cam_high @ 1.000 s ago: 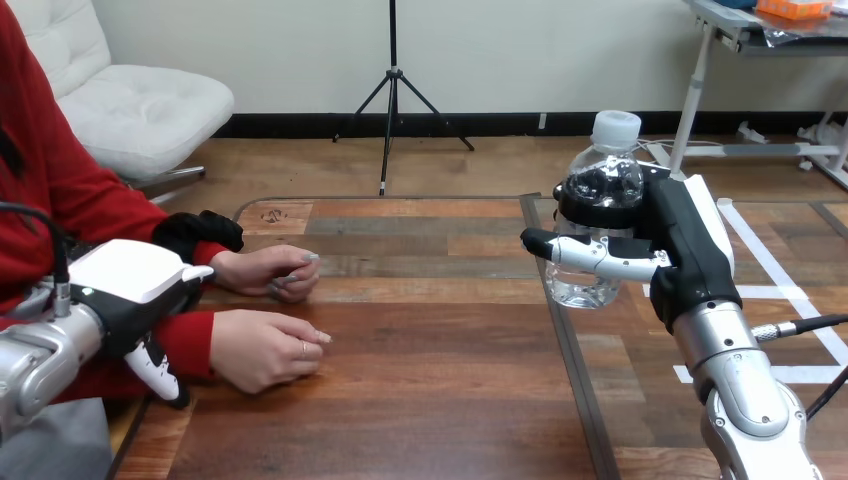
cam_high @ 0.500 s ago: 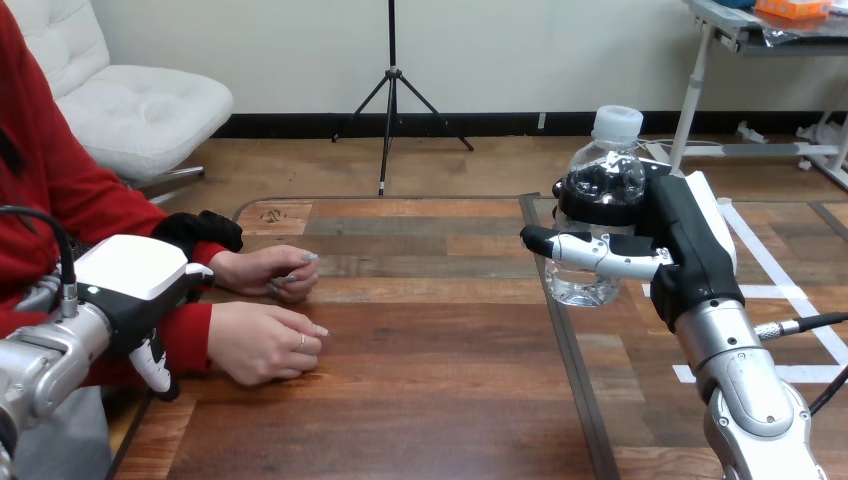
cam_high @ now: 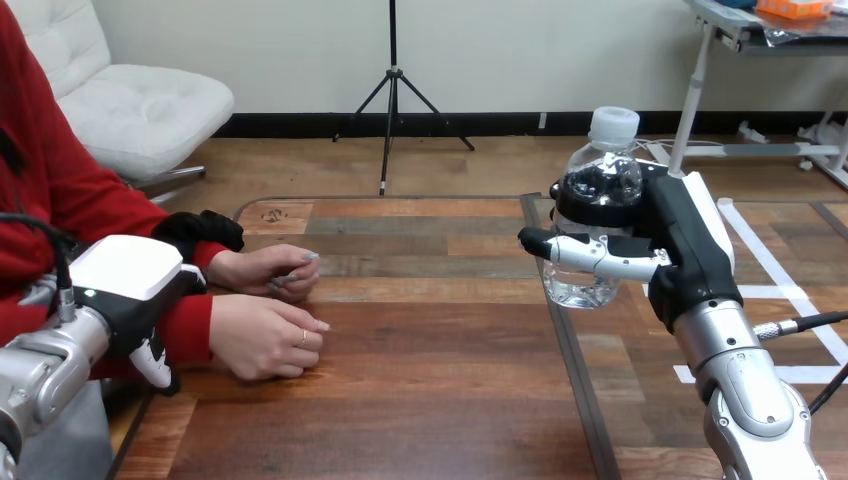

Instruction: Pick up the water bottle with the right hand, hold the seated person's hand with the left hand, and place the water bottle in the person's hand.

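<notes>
Counter (cam_high: 420, 400) is carrying the person's nearer hand (cam_high: 262, 335) at its left. Right hand (cam_high: 690, 240) is clamping the upright, white-capped water bottle (cam_high: 603, 182) over the counter's right part; contents unclear. Left hand (cam_high: 125, 285) is sitting against the red sleeve (cam_high: 190, 325) beside that hand; its grip cannot be told.

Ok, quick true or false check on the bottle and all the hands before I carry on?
1. The right hand is curled round the water bottle. True.
2. The person's hands, nearer and farther, rest on the wooden table. True.
3. The water bottle lies in the person's hand. False: the right hand has it, well apart from both.
4. The left hand is beside the water bottle. False: it is at the table's left, by the person's red sleeve.
5. The bottle's white cap is on. True.
</notes>
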Robot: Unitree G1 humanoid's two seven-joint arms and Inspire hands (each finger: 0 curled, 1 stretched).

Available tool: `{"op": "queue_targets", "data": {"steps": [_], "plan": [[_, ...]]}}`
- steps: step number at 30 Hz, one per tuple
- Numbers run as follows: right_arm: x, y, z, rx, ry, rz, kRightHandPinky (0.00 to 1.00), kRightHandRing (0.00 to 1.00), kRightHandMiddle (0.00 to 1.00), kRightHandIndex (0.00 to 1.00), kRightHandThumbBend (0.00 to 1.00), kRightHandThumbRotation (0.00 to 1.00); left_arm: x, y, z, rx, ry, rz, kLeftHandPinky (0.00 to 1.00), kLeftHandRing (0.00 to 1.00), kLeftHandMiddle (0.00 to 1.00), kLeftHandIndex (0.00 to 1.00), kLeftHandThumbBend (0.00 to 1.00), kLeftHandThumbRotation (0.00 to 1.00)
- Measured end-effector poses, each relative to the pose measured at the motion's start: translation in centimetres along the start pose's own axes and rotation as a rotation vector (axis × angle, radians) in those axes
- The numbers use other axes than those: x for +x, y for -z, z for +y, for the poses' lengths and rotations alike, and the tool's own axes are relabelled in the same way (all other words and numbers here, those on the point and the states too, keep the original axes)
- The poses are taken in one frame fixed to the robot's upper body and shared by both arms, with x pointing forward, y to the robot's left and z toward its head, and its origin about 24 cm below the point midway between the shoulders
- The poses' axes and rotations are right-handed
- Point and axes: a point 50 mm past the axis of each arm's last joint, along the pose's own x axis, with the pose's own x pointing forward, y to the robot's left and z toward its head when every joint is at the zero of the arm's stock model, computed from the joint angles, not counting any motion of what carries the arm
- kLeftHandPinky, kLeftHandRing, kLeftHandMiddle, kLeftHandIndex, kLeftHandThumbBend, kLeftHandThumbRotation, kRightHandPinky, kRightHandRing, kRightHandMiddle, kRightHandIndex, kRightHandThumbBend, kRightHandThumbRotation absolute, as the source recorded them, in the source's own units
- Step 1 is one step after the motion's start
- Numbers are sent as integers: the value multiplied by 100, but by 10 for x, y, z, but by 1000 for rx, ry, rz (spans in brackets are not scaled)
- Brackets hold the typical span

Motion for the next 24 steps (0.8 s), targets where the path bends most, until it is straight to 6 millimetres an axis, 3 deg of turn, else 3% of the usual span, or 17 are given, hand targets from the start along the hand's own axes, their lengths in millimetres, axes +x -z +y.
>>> {"op": "queue_targets", "data": {"steps": [24], "plan": [[1, -1, 3, 3, -19, -2, 26, 35, 45, 46, 89, 0, -7, 1, -9, -187, -41, 13, 56, 55, 57, 59, 77, 0]]}}
